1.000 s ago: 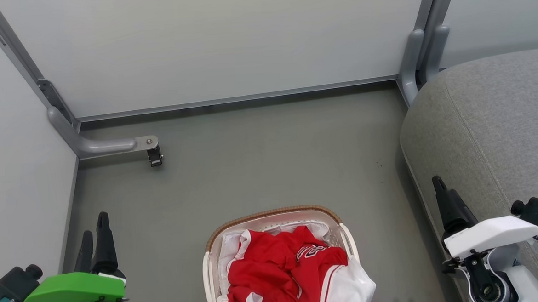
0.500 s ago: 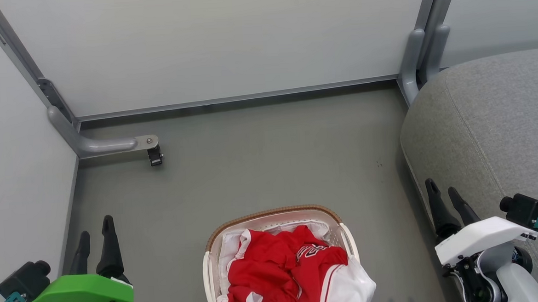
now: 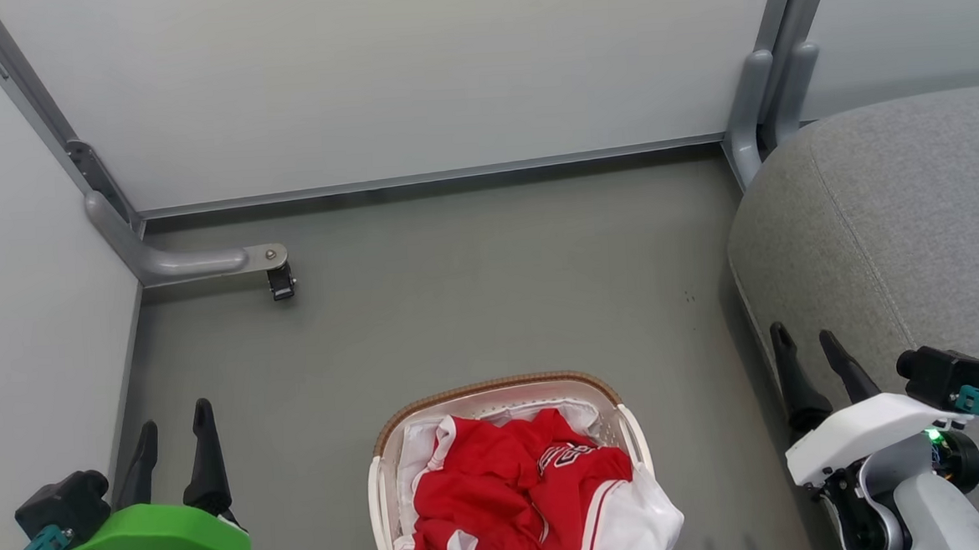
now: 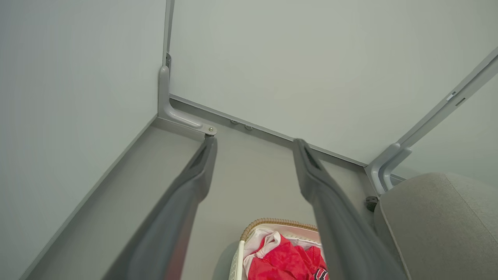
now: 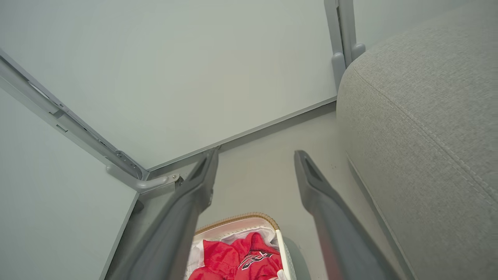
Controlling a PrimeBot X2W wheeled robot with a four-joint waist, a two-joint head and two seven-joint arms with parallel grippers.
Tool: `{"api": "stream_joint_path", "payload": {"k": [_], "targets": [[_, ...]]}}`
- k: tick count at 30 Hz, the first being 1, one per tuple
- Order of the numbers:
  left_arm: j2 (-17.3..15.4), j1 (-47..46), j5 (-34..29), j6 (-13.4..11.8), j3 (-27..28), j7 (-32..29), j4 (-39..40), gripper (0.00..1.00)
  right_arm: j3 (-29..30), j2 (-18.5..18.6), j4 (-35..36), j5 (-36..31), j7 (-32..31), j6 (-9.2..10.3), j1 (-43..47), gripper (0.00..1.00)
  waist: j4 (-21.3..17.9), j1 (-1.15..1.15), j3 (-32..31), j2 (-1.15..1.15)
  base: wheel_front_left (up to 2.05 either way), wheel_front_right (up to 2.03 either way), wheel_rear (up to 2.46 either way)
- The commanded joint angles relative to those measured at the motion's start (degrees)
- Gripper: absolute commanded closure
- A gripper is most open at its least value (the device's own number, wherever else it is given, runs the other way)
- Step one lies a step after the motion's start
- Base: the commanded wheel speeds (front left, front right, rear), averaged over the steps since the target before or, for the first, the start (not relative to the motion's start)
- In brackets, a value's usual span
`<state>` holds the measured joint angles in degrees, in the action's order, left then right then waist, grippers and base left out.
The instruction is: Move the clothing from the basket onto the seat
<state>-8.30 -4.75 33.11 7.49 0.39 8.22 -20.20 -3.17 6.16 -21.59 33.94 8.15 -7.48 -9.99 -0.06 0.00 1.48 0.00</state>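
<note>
**Head view: clothing (image 3: 501, 492) heaped in basket (image 3: 495, 385)**

The basket stands on the floor (image 3: 458, 310), left of the grey seat (image 3: 897, 220). Left pincer (image 3: 174, 417) and right pincer (image 3: 804, 334) both gape wide, empty. Left wrist view, right wrist view: spread fingers (image 4: 194, 182), clothing below between them.

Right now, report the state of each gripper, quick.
Left gripper: open, holding nothing.
Right gripper: open, holding nothing.
</note>
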Motion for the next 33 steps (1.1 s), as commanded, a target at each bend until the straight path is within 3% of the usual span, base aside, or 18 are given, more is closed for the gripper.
{"api": "stream_joint_path", "payload": {"k": [1, 33], "targets": [[-0.8, -1.0, -1.9, 0.0, 0.1, 0.6, 0.3, 0.0, 0.1, 0.2, 0.1, -2.0, 0.8, -0.01, -1.1, 0.0, 0.0, 0.0, 0.0, 0.0, 0.0, 0.0, 0.0], [-0.2, 0.6, -15.8, 0.0, 1.2, 4.8, -2.0, 0.0, -0.5, -0.3, -2.5, -20.4, 4.8, -0.02, -1.8, 0.0, -0.4, 0.0, 0.3, 0.0, 0.0, 0.0, 0.0]]}}
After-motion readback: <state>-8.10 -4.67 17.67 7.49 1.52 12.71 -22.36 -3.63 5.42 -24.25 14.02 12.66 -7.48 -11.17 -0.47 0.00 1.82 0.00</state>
